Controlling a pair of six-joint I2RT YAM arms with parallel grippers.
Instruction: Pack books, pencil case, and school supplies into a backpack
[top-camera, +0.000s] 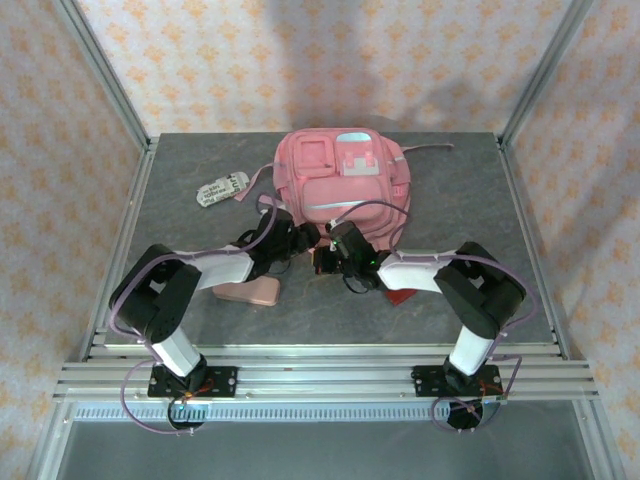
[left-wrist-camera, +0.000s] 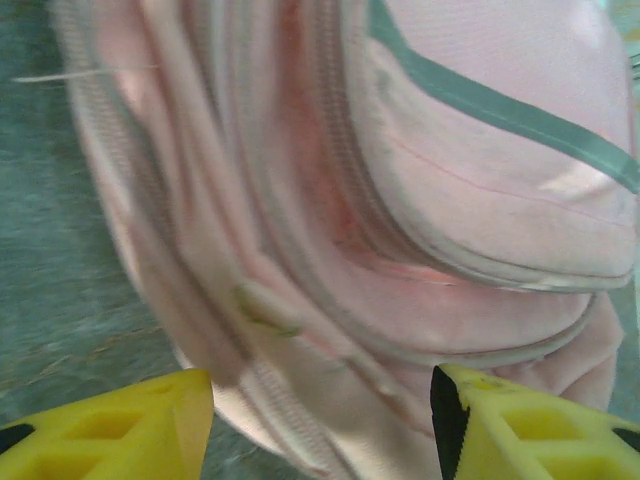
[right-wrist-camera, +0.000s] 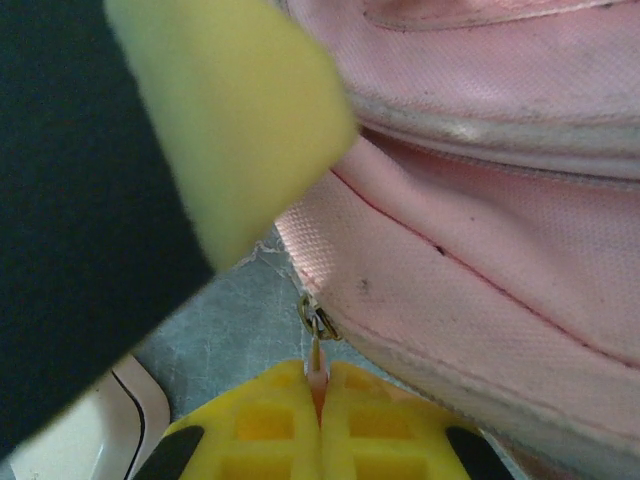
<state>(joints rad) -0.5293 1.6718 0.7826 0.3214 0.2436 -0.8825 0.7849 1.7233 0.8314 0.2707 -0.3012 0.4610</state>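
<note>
The pink backpack (top-camera: 340, 180) lies flat at the middle back of the table, front pockets up. My left gripper (top-camera: 296, 238) is at its near edge and stands open, with the backpack's (left-wrist-camera: 420, 230) rounded lower edge between the yellow fingers (left-wrist-camera: 130, 425), untouched by the pads. My right gripper (right-wrist-camera: 322, 400) is shut on the pink zipper pull (right-wrist-camera: 318, 365) at the backpack's (right-wrist-camera: 480, 260) bottom corner; from above this gripper (top-camera: 326, 258) is just right of the left one. A small red pad (top-camera: 400, 296) peeks out under the right arm. The books are out of view.
A flat white-and-grey pouch (top-camera: 222, 188) lies left of the backpack. A pale pink rounded object (top-camera: 250, 292) rests under the left forearm. A pink strap (top-camera: 430, 150) trails off to the backpack's right. Metal frame posts (top-camera: 120, 100) stand at the table's back corners.
</note>
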